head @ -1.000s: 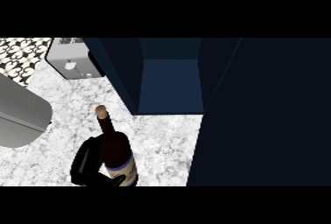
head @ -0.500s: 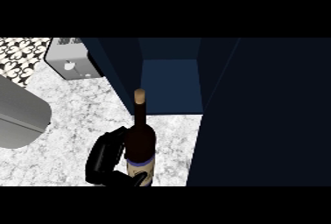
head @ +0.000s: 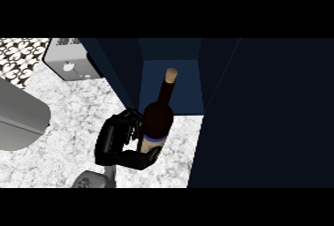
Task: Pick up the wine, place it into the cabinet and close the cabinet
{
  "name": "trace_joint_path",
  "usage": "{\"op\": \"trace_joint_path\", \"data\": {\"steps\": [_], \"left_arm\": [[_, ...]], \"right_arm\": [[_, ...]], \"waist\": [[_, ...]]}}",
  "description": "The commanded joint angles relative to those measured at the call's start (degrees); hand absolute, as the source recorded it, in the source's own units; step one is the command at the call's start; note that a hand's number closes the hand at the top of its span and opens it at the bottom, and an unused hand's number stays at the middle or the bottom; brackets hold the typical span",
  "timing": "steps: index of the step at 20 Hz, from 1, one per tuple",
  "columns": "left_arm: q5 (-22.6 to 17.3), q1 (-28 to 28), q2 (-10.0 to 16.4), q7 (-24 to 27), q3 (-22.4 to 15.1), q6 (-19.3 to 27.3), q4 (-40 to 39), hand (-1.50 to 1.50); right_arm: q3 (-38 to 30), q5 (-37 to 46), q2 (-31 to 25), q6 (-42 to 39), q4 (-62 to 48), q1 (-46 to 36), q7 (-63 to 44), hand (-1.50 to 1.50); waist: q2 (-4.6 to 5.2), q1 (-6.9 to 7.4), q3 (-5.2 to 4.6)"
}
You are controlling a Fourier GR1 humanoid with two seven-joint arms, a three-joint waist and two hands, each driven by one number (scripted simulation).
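Wine bottle (head: 158,115) upright, slightly tilted, cork end up, at the mouth of the open cabinet (head: 186,57); its neck overlaps the blue inside. Left hand (head: 115,142) on the bottle's left side, fingers (head: 128,119) and thumb wrapped round the lower body by the label band. Can't tell whether the base touches the marble tabletop (head: 72,110). Dark cabinet door (head: 267,114) right. Grey box (head: 68,62) far left.

One wine (head: 158,115) — one cabinet (head: 261,110)
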State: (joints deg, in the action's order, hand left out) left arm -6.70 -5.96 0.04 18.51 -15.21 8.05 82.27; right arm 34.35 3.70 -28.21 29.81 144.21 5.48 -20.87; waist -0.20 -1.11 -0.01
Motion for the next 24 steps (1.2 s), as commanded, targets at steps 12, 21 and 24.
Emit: {"op": "trace_joint_path", "data": {"steps": [12,21,24], "left_arm": [[-0.8,-16.7,0.0,0.3,2.9,3.4,-16.9,1.50],[-6.2,-28.0,0.0,3.4,2.6,7.0,-30.7,1.50],[-9.2,-31.2,0.0,3.3,-0.1,7.7,-33.6,1.50]], "right_arm": [[-4.5,-5.6,-2.1,-2.2,11.7,5.0,-1.7,-1.50],[0.8,-2.8,-1.6,-2.5,11.4,9.5,3.1,-1.50],[-0.8,-3.6,-1.0,-3.1,10.0,7.3,2.6,-1.50]], "waist": [[0.26,0.15,-0.01],[0.29,-1.19,-0.03],[0.33,-0.89,-0.03]]}}
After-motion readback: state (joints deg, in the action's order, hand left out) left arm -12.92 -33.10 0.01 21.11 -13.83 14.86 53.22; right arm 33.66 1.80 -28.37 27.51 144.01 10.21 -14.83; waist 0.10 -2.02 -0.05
